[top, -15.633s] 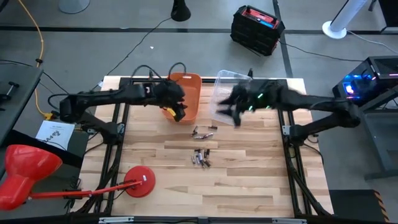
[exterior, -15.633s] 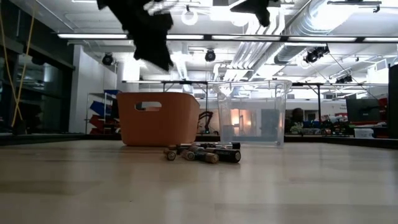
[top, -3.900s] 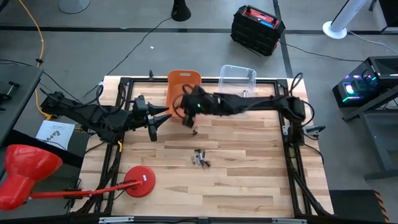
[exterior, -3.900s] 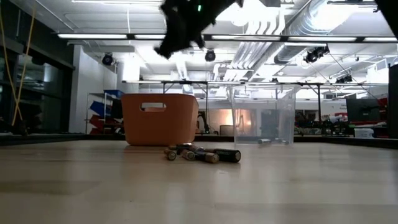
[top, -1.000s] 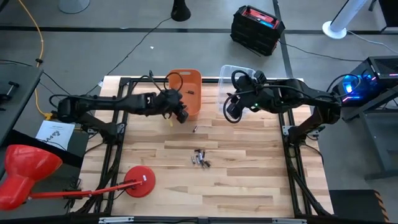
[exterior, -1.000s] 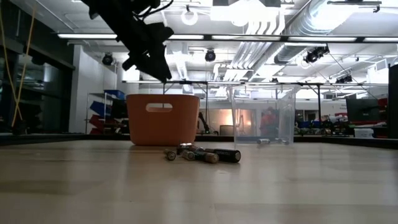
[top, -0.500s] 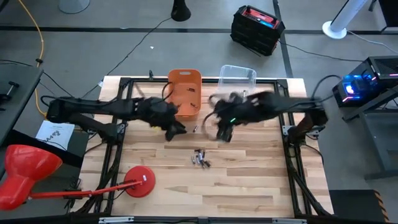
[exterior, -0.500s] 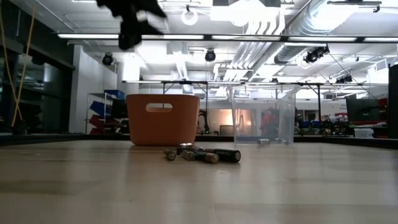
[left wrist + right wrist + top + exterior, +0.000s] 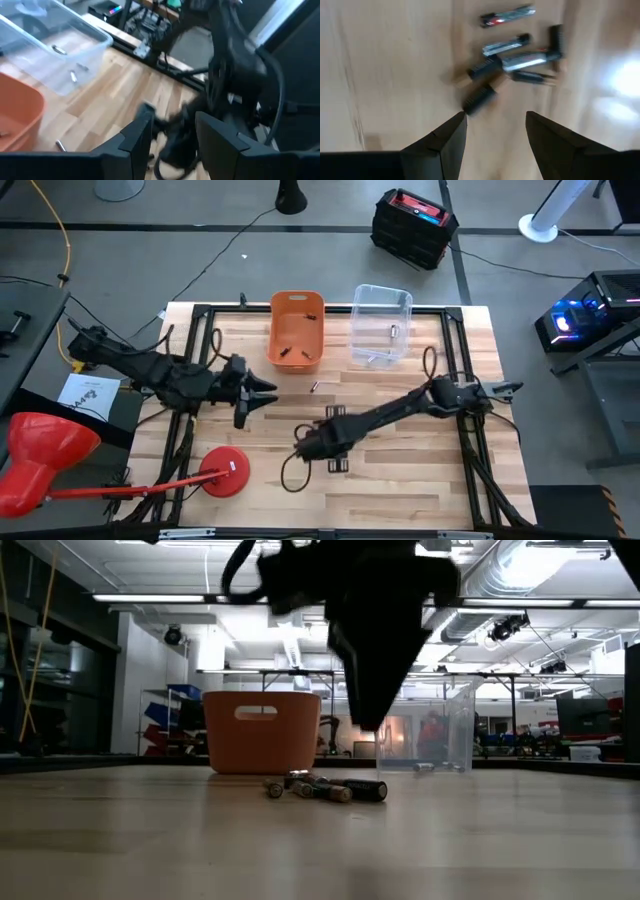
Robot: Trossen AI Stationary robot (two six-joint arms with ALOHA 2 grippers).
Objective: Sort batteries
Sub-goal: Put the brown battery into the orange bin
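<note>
Orange bin (image 9: 296, 330), clear bin (image 9: 380, 325), dark and silvery batteries (image 9: 512, 45)

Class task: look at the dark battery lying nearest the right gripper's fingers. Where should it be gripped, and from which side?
Grip the dark battery across its middle, coming straight down from above. It lies flat on the table, at the edge of the pile, so its long sides are free, and the open right gripper hangs just beside it.

Grey concrete floor (image 9: 180, 250), bright ceiling strip lights (image 9: 170, 597), exposed ducts (image 9: 440, 620)
</note>
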